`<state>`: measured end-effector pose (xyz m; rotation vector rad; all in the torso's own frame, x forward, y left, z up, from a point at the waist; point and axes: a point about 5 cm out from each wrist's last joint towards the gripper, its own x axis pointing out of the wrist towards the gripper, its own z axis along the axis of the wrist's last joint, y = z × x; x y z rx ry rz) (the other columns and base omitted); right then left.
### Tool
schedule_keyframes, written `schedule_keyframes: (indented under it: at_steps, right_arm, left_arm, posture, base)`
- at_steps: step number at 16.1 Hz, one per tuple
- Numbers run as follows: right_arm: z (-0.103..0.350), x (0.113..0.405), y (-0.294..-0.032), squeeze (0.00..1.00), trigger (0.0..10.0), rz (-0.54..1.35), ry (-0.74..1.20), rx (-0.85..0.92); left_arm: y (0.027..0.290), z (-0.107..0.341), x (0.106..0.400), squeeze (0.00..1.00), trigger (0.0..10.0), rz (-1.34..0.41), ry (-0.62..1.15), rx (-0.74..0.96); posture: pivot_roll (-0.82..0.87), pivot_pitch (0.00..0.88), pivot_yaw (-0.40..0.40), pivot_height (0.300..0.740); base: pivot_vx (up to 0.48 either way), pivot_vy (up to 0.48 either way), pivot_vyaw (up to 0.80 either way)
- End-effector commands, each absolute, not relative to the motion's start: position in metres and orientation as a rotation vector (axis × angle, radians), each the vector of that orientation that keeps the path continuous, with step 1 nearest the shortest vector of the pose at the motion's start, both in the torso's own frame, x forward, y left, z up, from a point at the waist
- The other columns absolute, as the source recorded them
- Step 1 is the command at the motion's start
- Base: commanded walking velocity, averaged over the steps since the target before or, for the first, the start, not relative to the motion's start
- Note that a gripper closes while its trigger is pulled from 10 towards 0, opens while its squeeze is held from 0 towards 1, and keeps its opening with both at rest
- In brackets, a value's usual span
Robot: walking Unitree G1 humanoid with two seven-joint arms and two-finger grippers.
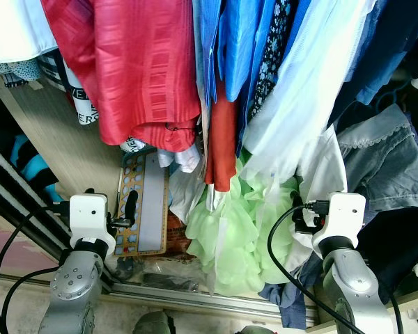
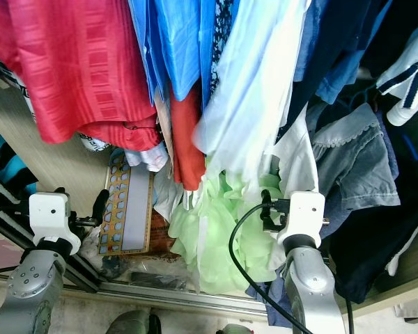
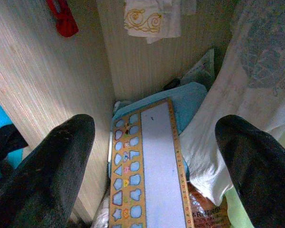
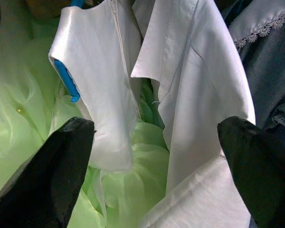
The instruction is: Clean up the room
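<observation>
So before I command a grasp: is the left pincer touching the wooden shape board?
Apart. In the left wrist view the open left pincer hangs short of the shape board.

The two head views are taken from above, facing forward and down into an open wardrobe of hanging clothes; the same scene is shared, slightly offset sideways. The left wrist view is directed along its open jaws, close in, at the shape-stencil board (image 3: 149,166) leaning by the wooden side wall (image 3: 33,80), also seen from the head. The right wrist view is held near the white garments (image 4: 190,85) and green tulle (image 4: 128,190).
</observation>
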<state>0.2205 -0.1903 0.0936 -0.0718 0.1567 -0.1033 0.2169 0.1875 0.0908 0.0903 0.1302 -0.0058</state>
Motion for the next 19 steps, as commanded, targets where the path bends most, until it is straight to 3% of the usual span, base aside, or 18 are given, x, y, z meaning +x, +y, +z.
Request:
schedule_keyframes:
  at_steps: [1,4,7,19]
  right_arm:
    - [0.099,0.222,-0.190,0.00,10.0,-0.103,0.138,-0.073]
    - [0.099,0.222,-0.190,0.00,10.0,-0.103,0.138,-0.073]
    - [0.101,0.247,-0.188,0.00,10.0,-0.105,0.105,-0.119]
    - [0.100,0.249,-0.188,0.00,10.0,-0.092,0.089,-0.127]
  left_arm:
    - [0.187,0.094,0.218,0.00,10.0,-0.005,0.118,0.099]
    - [0.187,0.094,0.218,0.00,10.0,-0.005,0.118,0.099]
    - [0.171,0.107,0.242,0.00,10.0,-0.059,0.063,0.030]
    - [0.170,0.104,0.241,0.00,10.0,-0.038,0.071,0.034]
  posture:
    - [0.00,0.000,0.000,0.740]
    - [0.00,0.000,0.000,0.740]
    - [0.03,0.000,-0.013,0.740]
    - [0.03,0.000,-0.018,0.740]
  base:
    - [0.000,0.000,0.00]
    - [0.000,0.000,0.00]
    - [0.000,0.000,0.00]
    - [0.000,0.000,0.00]
